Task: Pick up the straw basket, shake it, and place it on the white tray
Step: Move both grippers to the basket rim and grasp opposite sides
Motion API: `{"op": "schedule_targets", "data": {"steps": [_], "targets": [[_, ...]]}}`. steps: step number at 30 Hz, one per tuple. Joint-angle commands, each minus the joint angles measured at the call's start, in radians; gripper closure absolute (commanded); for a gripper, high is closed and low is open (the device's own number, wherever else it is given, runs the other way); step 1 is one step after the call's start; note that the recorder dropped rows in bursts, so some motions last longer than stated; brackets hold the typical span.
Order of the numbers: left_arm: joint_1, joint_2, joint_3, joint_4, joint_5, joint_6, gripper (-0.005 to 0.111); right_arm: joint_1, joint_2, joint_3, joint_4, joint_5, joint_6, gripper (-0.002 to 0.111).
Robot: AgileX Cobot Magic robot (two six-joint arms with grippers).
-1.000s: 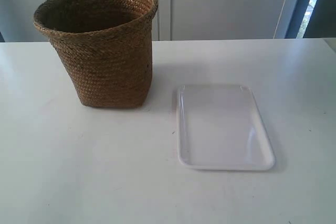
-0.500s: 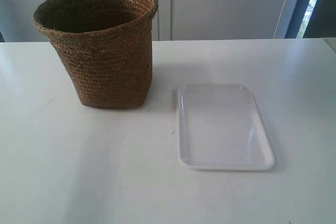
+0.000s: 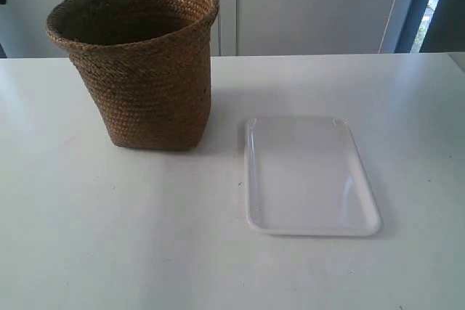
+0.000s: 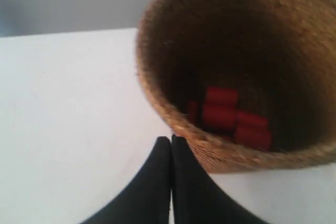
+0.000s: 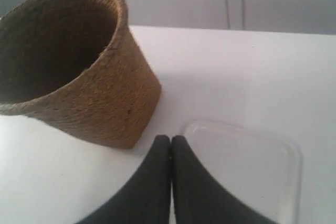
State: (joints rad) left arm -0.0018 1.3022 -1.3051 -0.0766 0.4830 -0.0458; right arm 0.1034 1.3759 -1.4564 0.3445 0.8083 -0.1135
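Note:
The brown straw basket [image 3: 142, 63] stands upright on the white table [image 3: 145, 237], left of the white tray [image 3: 309, 176], which lies flat and holds nothing. In the left wrist view the basket [image 4: 173, 45] shows several red blocks [image 4: 231, 119] on its dark floor. My left gripper [image 4: 171, 140] is shut, its black tips just outside the basket's rim. My right gripper [image 5: 170, 139] is also shut, high above the gap between the basket [image 5: 105, 98] and the tray [image 5: 252, 166]. Dark bits of both arms show at the exterior view's top corners.
A pale wall with panel seams [image 3: 218, 5] rises behind the table's far edge. A dark window frame [image 3: 436, 12] stands at the back right.
Dark parts of both arms have come into the exterior view's top corners. The basket and tray have not moved.

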Motion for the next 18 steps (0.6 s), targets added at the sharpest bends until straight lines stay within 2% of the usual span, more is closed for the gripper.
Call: {"op": "schedule_targets", "data": {"steps": [1, 3, 6, 8, 12, 18], "targets": [[0.0, 0.142, -0.208, -0.231, 0.327, 0.186, 0.107, 0.058, 0.136, -0.177, 0.013, 0.155, -0.021, 0.108], [0.0, 0.203, -0.293, -0.231, 0.424, 0.177, 0.107, 0.088, 0.196, -0.263, 0.013, 0.219, -0.017, 0.108], [0.0, 0.268, -0.401, -0.197, 0.494, 0.13, 0.107, 0.128, 0.265, -0.367, -0.007, 0.259, -0.014, 0.108], [0.0, 0.293, -0.451, -0.145, 0.505, 0.064, 0.107, 0.146, 0.304, -0.426, -0.015, 0.27, 0.002, 0.108], [0.0, 0.326, -0.544, -0.05, 0.539, 0.06, 0.107, 0.147, 0.355, -0.493, -0.027, 0.295, 0.096, 0.108], [0.0, 0.371, -0.591, -0.004, 0.521, 0.038, 0.107, 0.147, 0.386, -0.502, 0.026, 0.303, 0.088, 0.108]]}}
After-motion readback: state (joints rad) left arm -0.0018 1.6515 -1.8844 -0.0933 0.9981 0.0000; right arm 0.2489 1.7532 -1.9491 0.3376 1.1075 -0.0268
